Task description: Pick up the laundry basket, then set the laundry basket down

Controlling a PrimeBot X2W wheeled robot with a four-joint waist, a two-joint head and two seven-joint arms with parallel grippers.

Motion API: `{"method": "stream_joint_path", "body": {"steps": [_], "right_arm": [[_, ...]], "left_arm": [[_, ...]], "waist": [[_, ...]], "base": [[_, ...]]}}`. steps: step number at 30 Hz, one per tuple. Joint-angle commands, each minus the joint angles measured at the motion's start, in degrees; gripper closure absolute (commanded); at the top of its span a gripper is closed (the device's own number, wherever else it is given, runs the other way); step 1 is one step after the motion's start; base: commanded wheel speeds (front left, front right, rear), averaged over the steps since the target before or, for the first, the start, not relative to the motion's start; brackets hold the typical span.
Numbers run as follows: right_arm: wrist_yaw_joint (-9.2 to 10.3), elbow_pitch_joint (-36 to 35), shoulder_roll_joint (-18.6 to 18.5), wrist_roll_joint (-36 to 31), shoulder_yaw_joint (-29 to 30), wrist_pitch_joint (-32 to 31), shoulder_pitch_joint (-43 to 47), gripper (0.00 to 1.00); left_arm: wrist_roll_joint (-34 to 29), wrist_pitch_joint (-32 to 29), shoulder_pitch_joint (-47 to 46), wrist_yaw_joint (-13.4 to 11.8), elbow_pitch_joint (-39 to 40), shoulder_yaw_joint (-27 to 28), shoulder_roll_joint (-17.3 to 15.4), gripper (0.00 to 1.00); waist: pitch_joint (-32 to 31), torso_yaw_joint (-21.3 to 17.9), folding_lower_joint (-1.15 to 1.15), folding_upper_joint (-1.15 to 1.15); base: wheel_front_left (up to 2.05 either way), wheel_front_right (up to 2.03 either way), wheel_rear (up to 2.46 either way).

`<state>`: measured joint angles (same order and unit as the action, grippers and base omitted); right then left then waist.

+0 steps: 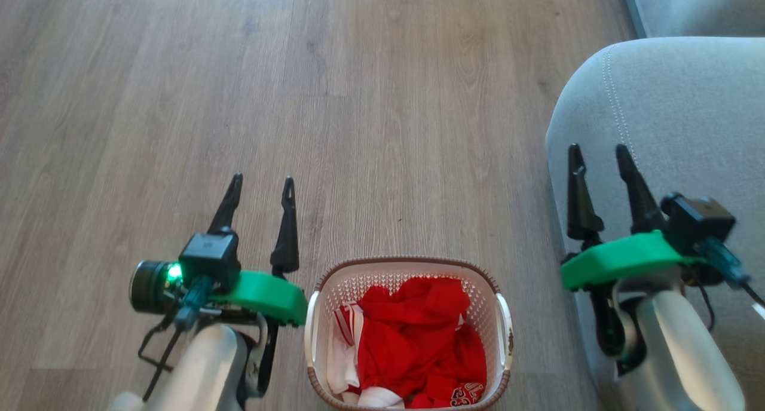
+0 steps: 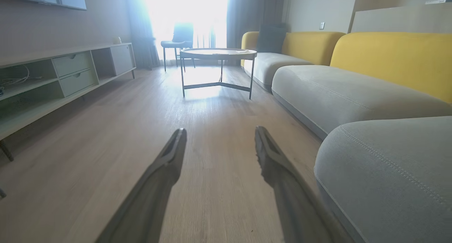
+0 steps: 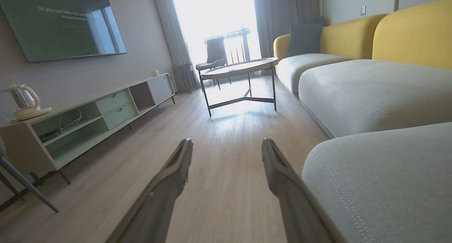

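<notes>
The laundry basket (image 1: 505, 333), cream-white with a brown braided rim and white side handles, stands on the wooden floor at the bottom centre of the head view, holding red and white clothes (image 1: 418, 345). My left gripper (image 1: 263, 184) hangs open just left of the basket, fingers pointing forward, nothing between them. My right gripper (image 1: 597, 153) is open to the basket's right, over the edge of a grey sofa cushion (image 1: 669, 112). In the wrist views each gripper (image 2: 220, 131) (image 3: 227, 142) stands open over bare floor.
A grey sofa with yellow backs (image 2: 353, 91) runs along the right. A round table on thin metal legs (image 2: 218, 55) and a chair (image 2: 178, 38) stand ahead near a bright window. A low TV cabinet (image 3: 95, 112) with a kettle (image 3: 23, 100) lines the left wall.
</notes>
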<state>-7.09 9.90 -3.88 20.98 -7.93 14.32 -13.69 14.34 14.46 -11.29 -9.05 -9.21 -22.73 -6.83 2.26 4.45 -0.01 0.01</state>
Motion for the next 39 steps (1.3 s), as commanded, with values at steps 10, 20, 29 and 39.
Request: {"method": "stream_joint_path", "body": {"steps": [10, 20, 29, 39], "right_arm": [[-0.40, -5.16, 0.98, -1.55, 1.12, 0.67, 7.43, 0.00], [-0.40, -4.05, 1.00, -2.19, -0.07, 0.68, 9.22, 0.00], [-0.40, -4.26, 1.00, -2.15, -0.29, 0.68, 8.95, 0.00], [-0.40, -4.20, 1.00, -2.07, -0.59, 0.68, 8.75, 0.00]], "left_arm": [[-4.92, 0.53, 5.46, 6.96, 0.98, 8.16, 3.54, 0.00], [-1.09, 0.53, 7.31, 9.61, 0.53, 10.23, 3.93, 0.00], [-1.14, 0.53, 6.90, 9.89, 1.40, 9.46, 3.94, 0.00], [-0.13, 0.53, 7.24, 10.37, 0.86, 9.20, 3.95, 0.00]], "waist": [[-0.46, -0.59, 0.01, -0.01], [-0.63, -0.96, 0.01, -0.01], [-0.54, -0.70, 0.01, -0.01], [-0.70, -0.94, 0.01, -0.01]], "base": [[0.00, 0.00, 0.00], [0.00, 0.00, 0.00], [0.00, 0.00, 0.00], [0.00, 0.00, 0.00]]}}
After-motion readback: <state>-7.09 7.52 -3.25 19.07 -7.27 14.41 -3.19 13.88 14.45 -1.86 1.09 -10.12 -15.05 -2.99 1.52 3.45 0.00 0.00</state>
